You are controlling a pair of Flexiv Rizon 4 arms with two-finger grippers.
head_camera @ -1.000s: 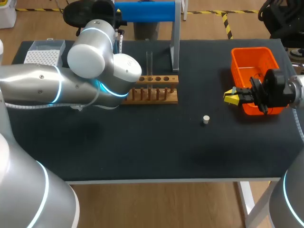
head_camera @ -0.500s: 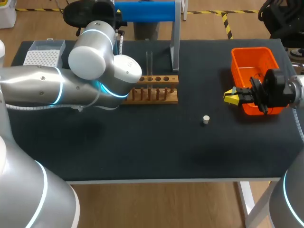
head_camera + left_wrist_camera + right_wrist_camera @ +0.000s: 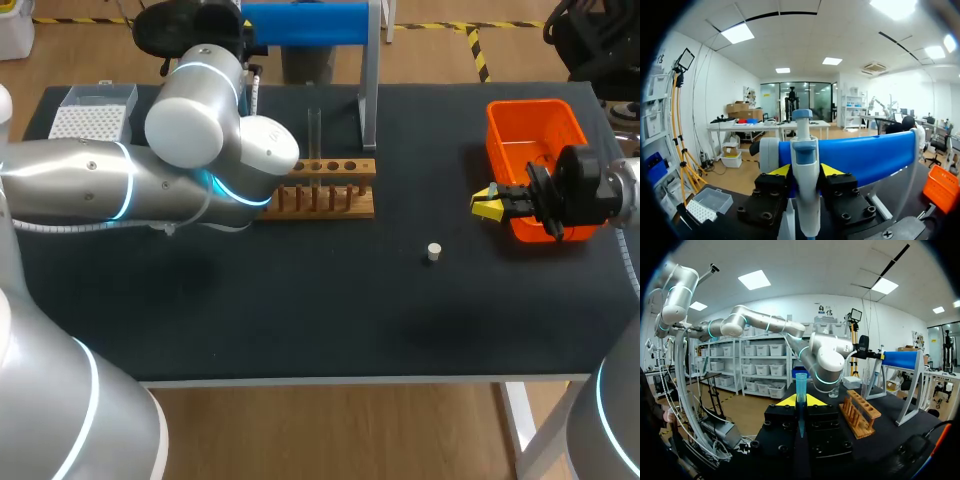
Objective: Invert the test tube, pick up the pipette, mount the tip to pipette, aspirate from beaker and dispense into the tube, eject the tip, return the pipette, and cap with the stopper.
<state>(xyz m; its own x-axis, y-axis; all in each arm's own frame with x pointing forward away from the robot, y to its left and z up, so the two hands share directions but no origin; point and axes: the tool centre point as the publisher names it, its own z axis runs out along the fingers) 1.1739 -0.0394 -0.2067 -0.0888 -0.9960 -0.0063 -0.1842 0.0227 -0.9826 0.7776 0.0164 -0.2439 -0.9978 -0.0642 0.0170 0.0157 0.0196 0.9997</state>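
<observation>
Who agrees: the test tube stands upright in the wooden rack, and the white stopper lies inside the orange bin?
The white stopper is misplaced: the head view shows it on the table, outside the orange bin. The test tube does stand upright in the wooden rack.

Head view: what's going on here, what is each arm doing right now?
The left arm's jaws are closed on the pipette, up against the blue bar at the table's back. The right arm's jaws hold a blue pipette tip upright, next to the orange bin. The test tube stands in the wooden rack, and the white stopper lies loose on the table.
</observation>
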